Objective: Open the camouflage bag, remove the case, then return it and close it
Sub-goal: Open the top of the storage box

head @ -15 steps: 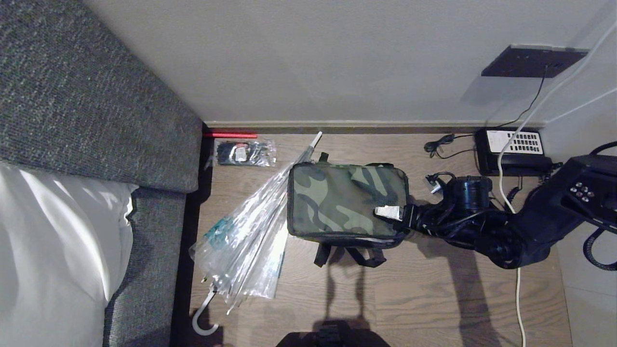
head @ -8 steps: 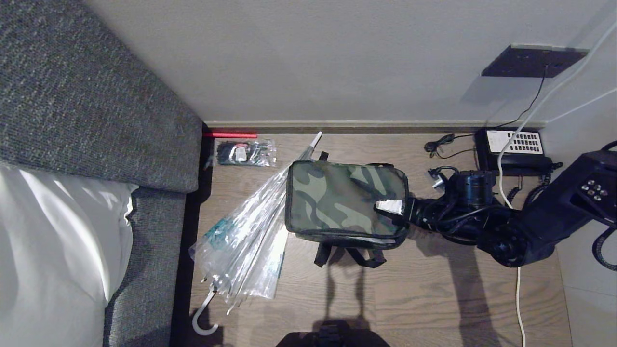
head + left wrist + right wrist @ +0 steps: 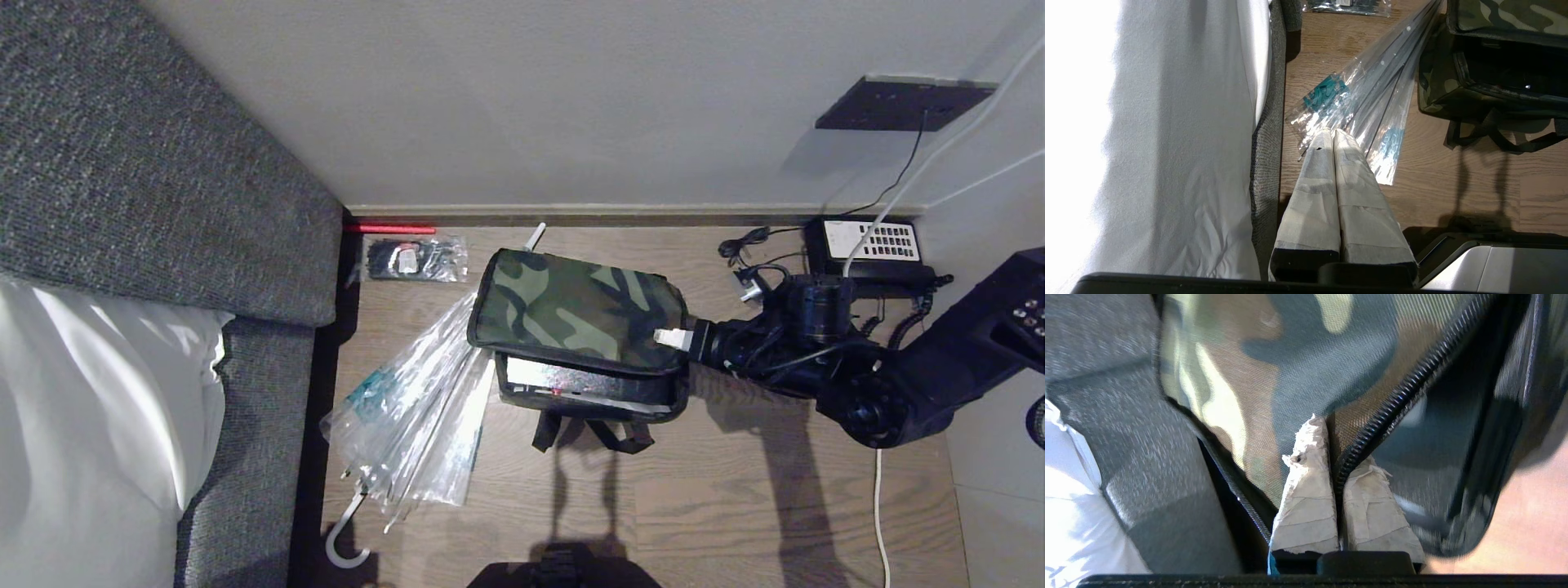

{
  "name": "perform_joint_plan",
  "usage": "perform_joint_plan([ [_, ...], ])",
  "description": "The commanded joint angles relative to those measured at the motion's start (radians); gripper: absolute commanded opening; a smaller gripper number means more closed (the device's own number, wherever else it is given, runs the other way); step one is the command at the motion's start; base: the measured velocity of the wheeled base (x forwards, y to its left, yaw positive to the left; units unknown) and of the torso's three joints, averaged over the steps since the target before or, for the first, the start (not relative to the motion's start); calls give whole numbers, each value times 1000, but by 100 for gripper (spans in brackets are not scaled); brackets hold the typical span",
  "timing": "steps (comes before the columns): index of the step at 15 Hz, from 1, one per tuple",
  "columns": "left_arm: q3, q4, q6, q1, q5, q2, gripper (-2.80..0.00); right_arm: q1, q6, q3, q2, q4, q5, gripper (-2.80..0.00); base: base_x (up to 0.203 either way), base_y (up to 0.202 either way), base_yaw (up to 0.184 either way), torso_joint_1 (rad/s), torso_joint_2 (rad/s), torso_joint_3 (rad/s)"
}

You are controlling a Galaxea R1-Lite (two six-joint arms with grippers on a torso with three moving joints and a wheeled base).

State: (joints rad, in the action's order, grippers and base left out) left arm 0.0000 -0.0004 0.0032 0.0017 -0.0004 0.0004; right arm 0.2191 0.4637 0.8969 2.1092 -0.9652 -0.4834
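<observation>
Right gripper pinches the soft camouflage bag's zippered lid edge mid-frame; glossy case perhaps beneath; bare wood floor below.

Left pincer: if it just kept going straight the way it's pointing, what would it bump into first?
Probably the clear plastic umbrella. The shut left pincer aims right at it, though the depth between them is unclear.

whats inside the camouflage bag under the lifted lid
Under the lid of the camouflage bag, pinched by the right gripper, a glossy strip of the case shows. The rest is covered.
</observation>
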Motion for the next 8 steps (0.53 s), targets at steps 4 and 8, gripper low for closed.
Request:
perform_joint_plan([
  [4,0,-1,0,0,0,0,-280,0,-26,-5,-14,-90,-3,-280,0,0,0,0,0,0],
  [8,0,0,0,0,0,0,-280,2,-105,-17,-8,-94,0,0,0,0,0,0,0,0],
])
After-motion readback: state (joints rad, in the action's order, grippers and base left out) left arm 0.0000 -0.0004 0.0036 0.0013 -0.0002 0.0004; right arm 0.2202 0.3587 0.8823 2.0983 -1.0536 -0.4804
